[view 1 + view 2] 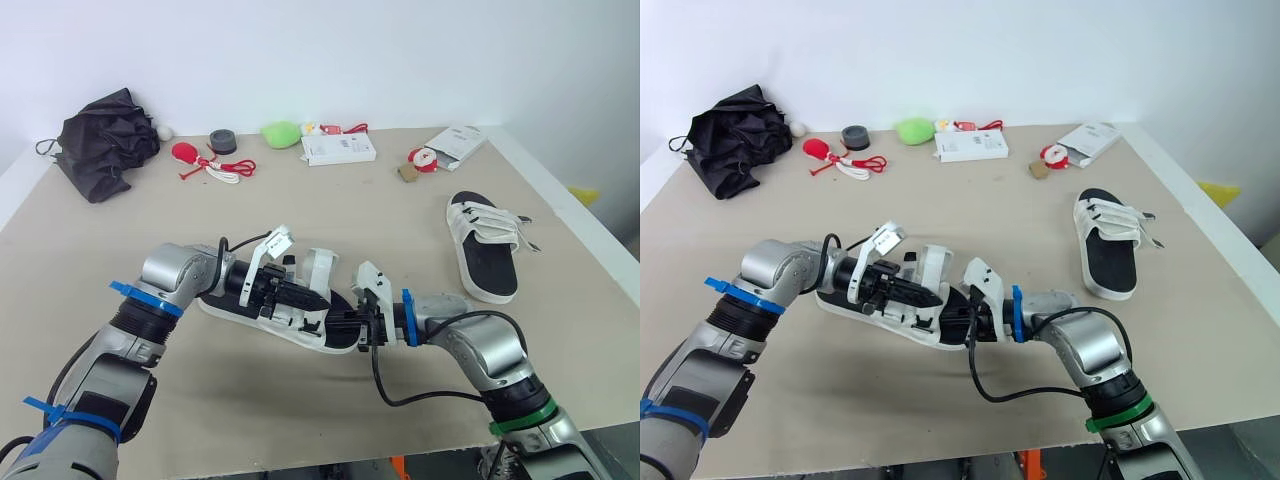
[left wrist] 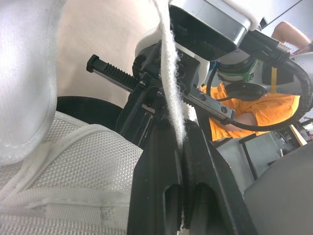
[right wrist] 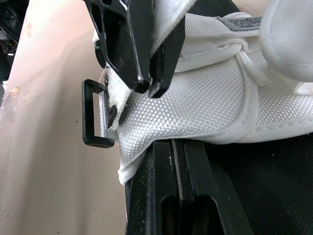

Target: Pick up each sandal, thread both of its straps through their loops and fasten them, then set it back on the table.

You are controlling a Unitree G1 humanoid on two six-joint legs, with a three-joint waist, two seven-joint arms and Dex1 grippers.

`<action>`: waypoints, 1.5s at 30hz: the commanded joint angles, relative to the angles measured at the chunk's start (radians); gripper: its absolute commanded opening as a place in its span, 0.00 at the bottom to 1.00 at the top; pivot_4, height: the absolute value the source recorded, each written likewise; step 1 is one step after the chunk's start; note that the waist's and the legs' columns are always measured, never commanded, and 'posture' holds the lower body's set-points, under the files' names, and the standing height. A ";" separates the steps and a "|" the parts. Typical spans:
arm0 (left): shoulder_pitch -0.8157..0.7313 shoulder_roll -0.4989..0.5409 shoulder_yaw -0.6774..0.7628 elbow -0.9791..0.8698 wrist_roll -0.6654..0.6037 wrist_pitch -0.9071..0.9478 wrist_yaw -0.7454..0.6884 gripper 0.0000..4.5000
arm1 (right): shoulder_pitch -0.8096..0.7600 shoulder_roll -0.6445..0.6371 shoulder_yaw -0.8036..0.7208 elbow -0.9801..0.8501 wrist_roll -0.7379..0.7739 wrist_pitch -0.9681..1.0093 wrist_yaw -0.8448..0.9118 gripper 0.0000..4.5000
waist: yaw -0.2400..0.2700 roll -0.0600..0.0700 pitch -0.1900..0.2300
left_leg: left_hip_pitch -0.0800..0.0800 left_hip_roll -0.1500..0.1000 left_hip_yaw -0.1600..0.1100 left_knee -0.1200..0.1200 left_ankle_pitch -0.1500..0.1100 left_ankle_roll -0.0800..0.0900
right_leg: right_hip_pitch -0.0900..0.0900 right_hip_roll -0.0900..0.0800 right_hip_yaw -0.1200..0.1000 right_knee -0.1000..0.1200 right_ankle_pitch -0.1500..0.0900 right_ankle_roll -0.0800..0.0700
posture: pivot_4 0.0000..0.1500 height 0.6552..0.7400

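A white sandal with a black footbed (image 1: 240,308) is held up just above the table between my two grippers. My left gripper (image 1: 318,300) is shut on the edge of one of its white straps (image 2: 171,73), which runs up from between the fingers. My right gripper (image 1: 352,325) meets it from the other side, shut on the white mesh upper (image 3: 195,103) at the sandal's rim. A black rectangular loop (image 3: 93,115) sticks out just beside the left fingertips (image 3: 142,44). The second sandal (image 1: 485,245) rests flat at the right with its straps across it.
Along the far edge sit a black folded umbrella (image 1: 105,140), red-and-white cords (image 1: 215,165), a grey roll (image 1: 222,141), a green object (image 1: 281,133), a white box (image 1: 338,149) and a packet (image 1: 455,141). A person in orange (image 2: 254,107) is on my side of the table.
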 commanded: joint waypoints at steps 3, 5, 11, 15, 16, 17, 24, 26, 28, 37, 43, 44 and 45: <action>-0.068 -0.012 0.042 0.010 -0.062 0.137 -0.013 0.01 | 0.000 0.012 0.045 0.030 -0.017 0.009 -0.003 0.00 | -0.001 0.000 0.000 | 0.000 0.000 0.000 0.000 0.000 0.000 | 0.000 0.000 0.000 0.000 0.000 0.000 | 1.00 1.00; -0.070 -0.009 0.032 0.010 -0.051 0.140 -0.013 0.01 | 0.000 0.015 0.046 0.032 -0.018 0.008 -0.004 0.00 | -0.002 0.000 0.000 | 0.000 0.000 0.000 0.000 0.000 0.000 | 0.000 0.001 0.000 0.000 0.000 0.000 | 1.00 1.00; -0.053 0.016 0.003 -0.019 -0.037 0.146 -0.031 0.01 | 0.006 0.020 0.047 0.030 -0.018 0.007 -0.008 0.00 | -0.003 0.000 0.000 | 0.000 0.001 0.000 0.000 0.000 0.000 | -0.001 0.002 0.001 0.000 0.000 0.000 | 1.00 1.00; -0.031 0.026 -0.024 -0.024 -0.001 0.091 -0.030 0.01 | 0.010 0.017 0.043 0.028 -0.017 0.008 -0.007 0.00 | -0.003 0.000 0.000 | 0.000 0.001 0.000 -0.001 0.000 0.000 | -0.001 0.002 0.002 0.000 0.000 0.000 | 1.00 1.00; -0.027 0.023 -0.026 -0.028 0.003 0.082 -0.027 0.01 | 0.010 0.015 0.042 0.029 -0.016 0.008 -0.006 0.00 | -0.003 0.000 0.000 | 0.000 0.001 0.000 -0.001 0.000 0.000 | -0.001 0.002 0.002 0.000 0.000 0.000 | 1.00 1.00; -0.025 0.021 -0.028 -0.032 0.004 0.079 -0.027 0.01 | 0.010 0.014 0.041 0.030 -0.017 0.008 -0.006 0.00 | -0.003 0.000 0.000 | 0.000 0.001 0.000 -0.001 0.000 0.000 | -0.002 0.002 0.002 0.000 0.000 0.000 | 1.00 1.00; -0.026 0.015 -0.019 -0.060 -0.031 0.146 -0.026 0.01 | 0.007 0.015 0.045 0.034 -0.019 0.007 -0.005 0.00 | -0.003 0.000 0.000 | 0.000 0.001 0.001 -0.001 0.000 0.000 | -0.002 0.002 0.002 0.000 0.000 0.000 | 1.00 1.00; -0.014 0.029 -0.041 -0.079 -0.015 0.123 -0.036 0.01 | 0.006 0.017 0.046 0.034 -0.019 0.007 -0.006 0.00 | -0.003 0.000 0.000 | 0.000 0.001 0.001 -0.001 0.000 0.000 | -0.002 0.002 0.002 0.000 0.000 0.000 | 1.00 1.00; 0.008 0.042 -0.058 -0.112 -0.003 0.095 -0.042 0.01 | 0.007 0.017 0.047 0.033 -0.020 0.006 -0.006 0.00 | -0.003 0.000 0.000 | 0.000 0.001 0.001 -0.001 0.000 0.000 | -0.002 0.002 0.003 0.000 0.000 0.000 | 1.00 1.00; 0.076 0.057 -0.103 -0.143 0.112 -0.121 -0.029 0.01 | 0.003 0.018 0.054 0.035 -0.022 0.003 -0.005 0.00 | -0.003 0.000 0.000 | 0.001 0.001 0.001 -0.001 0.000 0.000 | -0.002 0.002 0.004 0.000 0.000 0.000 | 1.00 1.00; 0.076 0.014 -0.071 -0.114 0.126 -0.136 0.015 0.01 | 0.004 0.024 0.062 0.033 -0.025 0.001 -0.005 0.00 | -0.001 0.000 -0.001 | 0.002 0.000 0.001 -0.001 0.000 0.000 | -0.001 0.001 0.004 0.000 0.000 0.000 | 1.00 1.00; 0.079 0.013 -0.070 -0.116 0.133 -0.146 0.017 0.01 | 0.005 0.024 0.062 0.033 -0.025 0.001 -0.005 0.00 | -0.001 0.000 -0.001 | 0.002 0.000 0.001 -0.001 0.000 0.000 | 0.000 0.001 0.005 0.000 0.000 0.000 | 1.00 1.00; 0.082 0.014 -0.071 -0.120 0.136 -0.150 0.015 0.01 | 0.005 0.024 0.062 0.033 -0.026 0.001 -0.004 0.00 | -0.001 0.000 -0.001 | 0.002 0.000 0.001 -0.001 0.000 0.000 | 0.000 0.001 0.005 0.000 0.001 0.000 | 1.00 1.00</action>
